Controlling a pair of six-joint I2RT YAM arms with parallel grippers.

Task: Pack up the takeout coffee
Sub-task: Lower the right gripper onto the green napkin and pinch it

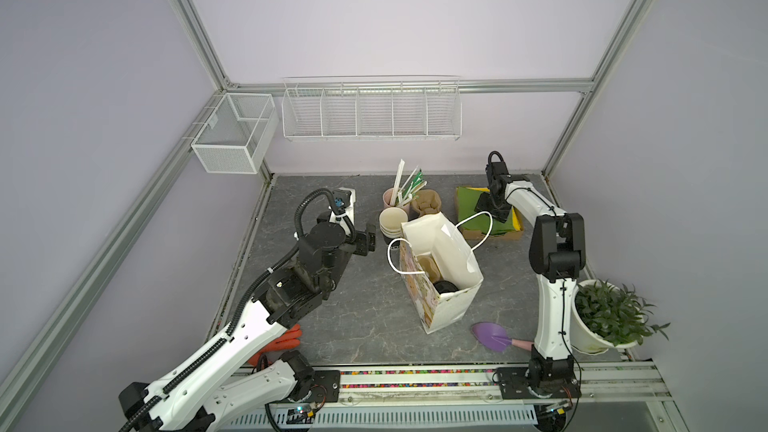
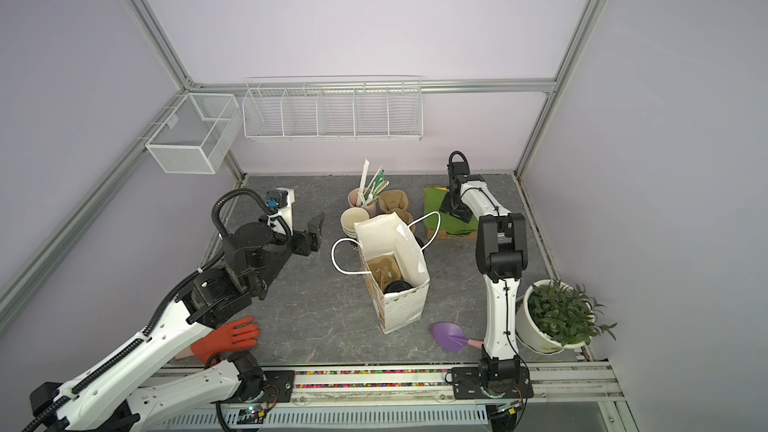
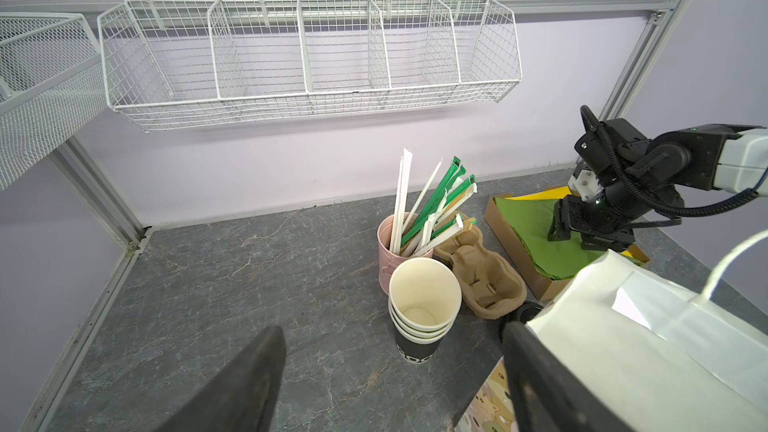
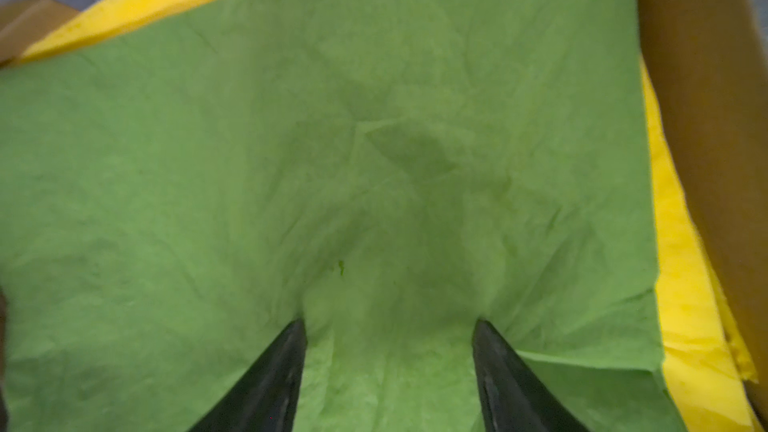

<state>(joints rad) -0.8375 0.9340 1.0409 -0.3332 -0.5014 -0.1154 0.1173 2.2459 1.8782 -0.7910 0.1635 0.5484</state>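
Left claw point(image 2: 316, 229): wide open, empty, beside the bag point(image 1: 453, 309).
Right claw point(image 4: 389, 322): partly open, both tips pressing on the green paper point(image 4: 374, 118) in the box point(image 4: 706, 76).
Coffee point(image 1: 446, 286): inside the bag, black lid showing, by a brown holder point(image 2: 380, 268).

I count 1 paper bag point(image 1: 453, 305), 2 black lids point(image 1: 445, 286), 1 stack of cups point(image 3: 415, 353), 1 pink cup of straws point(image 3: 386, 255), 1 napkin tray point(image 3: 517, 253), 1 potted plant point(image 1: 615, 313), 1 scoop point(image 1: 490, 335), 1 glove point(image 2: 230, 336), 2 wall baskets point(image 3: 307, 101).
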